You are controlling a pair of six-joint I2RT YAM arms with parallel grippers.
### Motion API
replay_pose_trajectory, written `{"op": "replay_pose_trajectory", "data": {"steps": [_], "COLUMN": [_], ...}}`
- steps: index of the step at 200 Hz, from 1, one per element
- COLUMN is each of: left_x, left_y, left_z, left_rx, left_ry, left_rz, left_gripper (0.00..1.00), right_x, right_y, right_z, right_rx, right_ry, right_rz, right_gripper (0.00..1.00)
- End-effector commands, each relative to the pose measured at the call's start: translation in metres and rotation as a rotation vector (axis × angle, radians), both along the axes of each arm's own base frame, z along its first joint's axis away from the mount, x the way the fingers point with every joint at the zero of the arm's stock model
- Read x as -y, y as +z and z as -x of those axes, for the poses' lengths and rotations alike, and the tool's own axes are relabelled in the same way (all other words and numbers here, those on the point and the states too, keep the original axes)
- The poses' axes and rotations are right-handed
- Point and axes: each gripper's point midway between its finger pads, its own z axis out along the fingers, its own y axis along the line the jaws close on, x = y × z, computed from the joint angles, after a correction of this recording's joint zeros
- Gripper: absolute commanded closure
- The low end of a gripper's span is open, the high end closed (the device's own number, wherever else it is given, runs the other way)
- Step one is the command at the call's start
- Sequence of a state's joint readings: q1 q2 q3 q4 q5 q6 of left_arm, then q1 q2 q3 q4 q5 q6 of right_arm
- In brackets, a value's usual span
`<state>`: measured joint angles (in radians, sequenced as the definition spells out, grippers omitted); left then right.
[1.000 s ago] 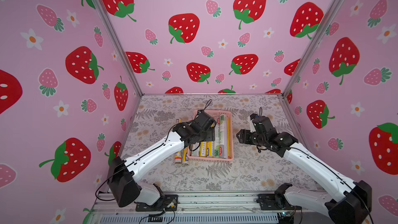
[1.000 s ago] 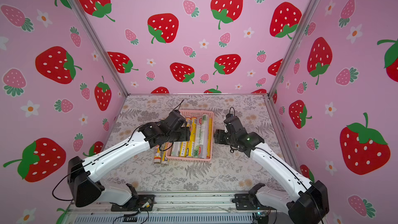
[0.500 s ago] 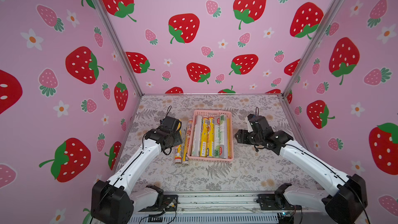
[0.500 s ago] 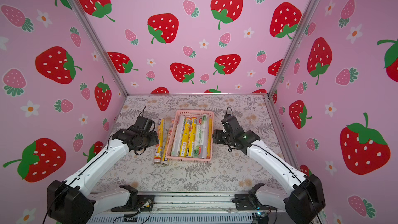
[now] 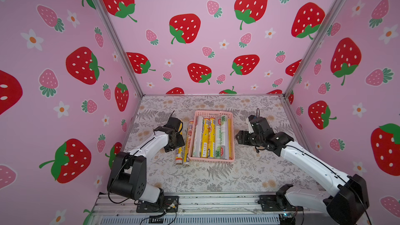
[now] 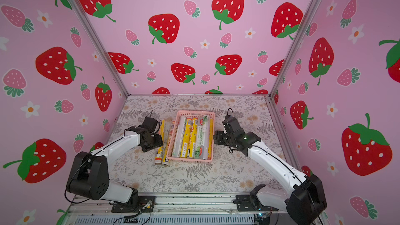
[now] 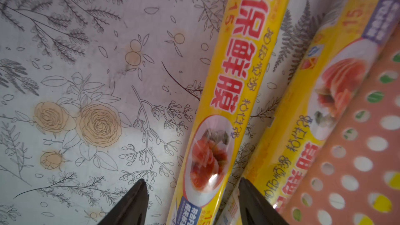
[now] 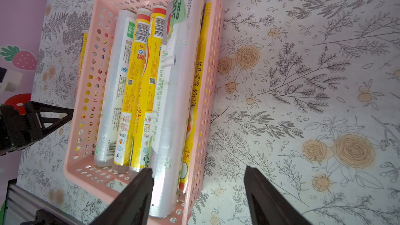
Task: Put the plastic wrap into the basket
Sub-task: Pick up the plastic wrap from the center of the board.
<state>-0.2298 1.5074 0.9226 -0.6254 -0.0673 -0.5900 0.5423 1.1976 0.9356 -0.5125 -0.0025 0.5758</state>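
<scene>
On the floral table (image 5: 216, 178), at the basket's 9 o'clock, the left gripper (image 5: 176, 143) points down over the outer roll (image 5: 178, 157), a yellow one running from 12 to 6 o'clock, its middle hidden under the wrist in both top views. The left wrist view shows this gripper (image 7: 191, 180) released: its two black fingers (image 7: 134, 202) stand apart on either side of that roll (image 7: 225, 96), a gap at each tip, so nothing is grasped. Just at its 3 o'clock lies the inner roll (image 5: 187, 148), also yellow, resting along the basket's perforated left wall (image 7: 357, 159). The two loose rolls nearly meet at their 6 o'clock ends and spread a little toward 12. The pink basket (image 5: 211, 160) sits mid-table and holds the other wrap, white and yellow rolls side by side, each lying from 12 to 6. The thick roll (image 5: 224, 135), white with green print, rides on top of its neighbours toward the right wall, with a yellow one between it and that wall. At the basket's 3 o'clock the right gripper (image 5: 238, 138) hovers just beside the rim, aimed toward 9. In the right wrist view this gripper (image 8: 198, 168) is spread and empty, one tip over the basket's (image 8: 73, 167) near corner, the other over bare table.
</scene>
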Motion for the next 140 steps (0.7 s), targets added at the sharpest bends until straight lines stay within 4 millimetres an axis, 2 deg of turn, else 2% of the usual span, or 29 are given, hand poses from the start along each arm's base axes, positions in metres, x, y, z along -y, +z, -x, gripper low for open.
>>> {"op": "replay_pose_trajectory", "data": {"steps": [1,59,82,105,140], "left_x": [-0.001,-0.004,-0.006,-0.007,-0.013], "left_y": [-0.004,-0.029,-0.033,-0.025,0.011], "left_z": [-0.01,-0.009,-0.006,-0.003,-0.002], "left_rx": [0.002,-0.055,-0.064,-0.053,0.018], "left_ry": [-0.007,-0.001,0.003,0.008,0.027], "left_rz": [-0.006,-0.029,-0.034,-0.032,-0.045], "left_gripper": [0.3,0.36,0.47,0.54,0.58], "right_x": [0.002,0.003,0.005,0.007,0.007], "right_y": [0.0,0.002,0.003,0.005,0.013], "right_z": [0.0,0.0,0.001,0.003,0.002], "right_rx": [0.009,0.011,0.012,0.019,0.038], "right_ry": [-0.004,-0.015,-0.021,-0.027,-0.026], "right_rz": [-0.004,-0.005,-0.003,-0.003,-0.015], "right_gripper": [0.29,0.29,0.29,0.29,0.29]}}
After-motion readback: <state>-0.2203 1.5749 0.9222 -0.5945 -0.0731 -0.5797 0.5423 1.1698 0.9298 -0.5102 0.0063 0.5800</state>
